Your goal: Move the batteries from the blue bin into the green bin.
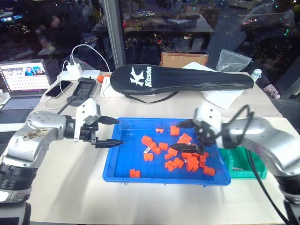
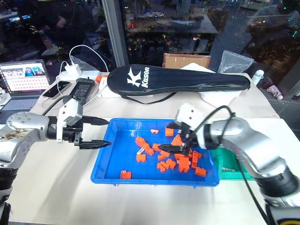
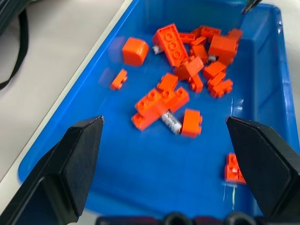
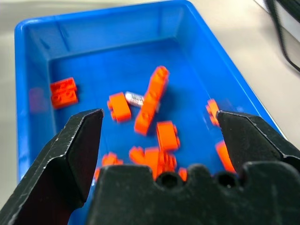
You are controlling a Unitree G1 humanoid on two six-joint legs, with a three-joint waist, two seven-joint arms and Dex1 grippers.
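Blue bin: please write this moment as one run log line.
blue bin: battery among orange blocks | left tool: open | right tool: open

Right gripper (image 2: 174,137) spread above orange blocks (image 2: 180,159) in blue bin (image 2: 108,161); left gripper (image 2: 104,132) spread at its rim.

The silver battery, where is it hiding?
The battery lies in the blue bin, left of its middle, tucked against orange blocks, between the two pincers.

Green bin (image 1: 243,164) sits right of blue bin (image 1: 126,176).
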